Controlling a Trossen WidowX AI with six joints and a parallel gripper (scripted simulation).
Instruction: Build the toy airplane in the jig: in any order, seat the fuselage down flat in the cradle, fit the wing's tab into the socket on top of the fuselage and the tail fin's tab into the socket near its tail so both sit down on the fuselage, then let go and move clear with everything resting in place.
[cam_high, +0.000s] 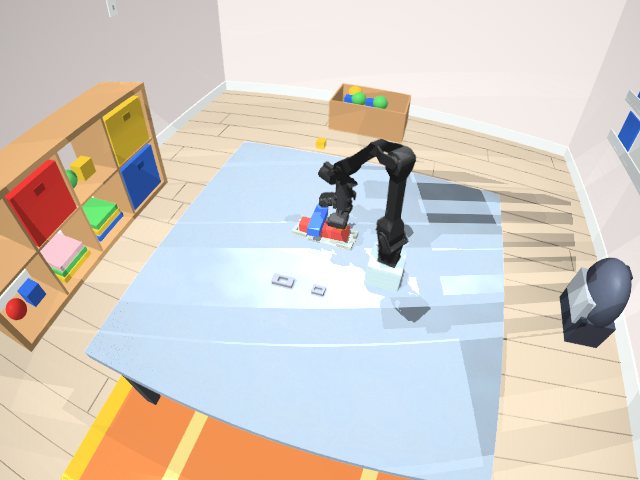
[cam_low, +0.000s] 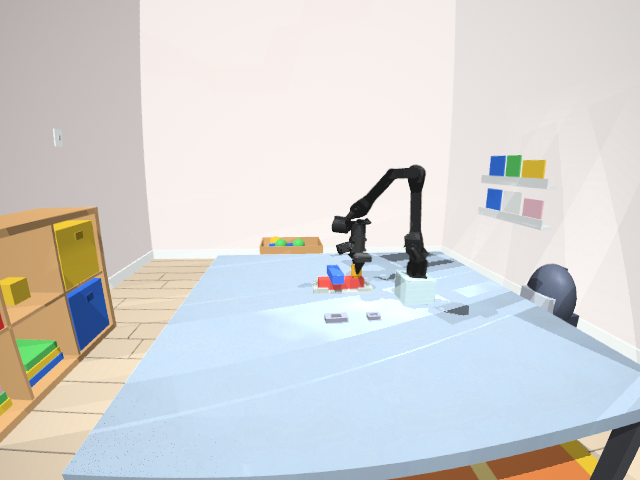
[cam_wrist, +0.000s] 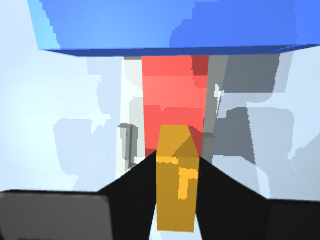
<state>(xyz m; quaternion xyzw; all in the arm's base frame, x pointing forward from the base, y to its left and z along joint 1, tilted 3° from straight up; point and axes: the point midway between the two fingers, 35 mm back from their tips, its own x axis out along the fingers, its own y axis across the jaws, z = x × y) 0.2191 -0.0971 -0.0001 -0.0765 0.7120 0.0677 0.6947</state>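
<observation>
The red fuselage lies in the pale cradle. The blue wing sits across the top of the fuselage. My gripper is shut on the yellow tail fin and holds it upright at the fuselage's tail end. In the exterior view the fin's lower edge meets the fuselage top. Whether its tab is fully down in the socket is hidden.
Two small grey frames, a larger one and a smaller one, lie on the blue table in front of the cradle. The arm's pale base block stands to the right of the cradle.
</observation>
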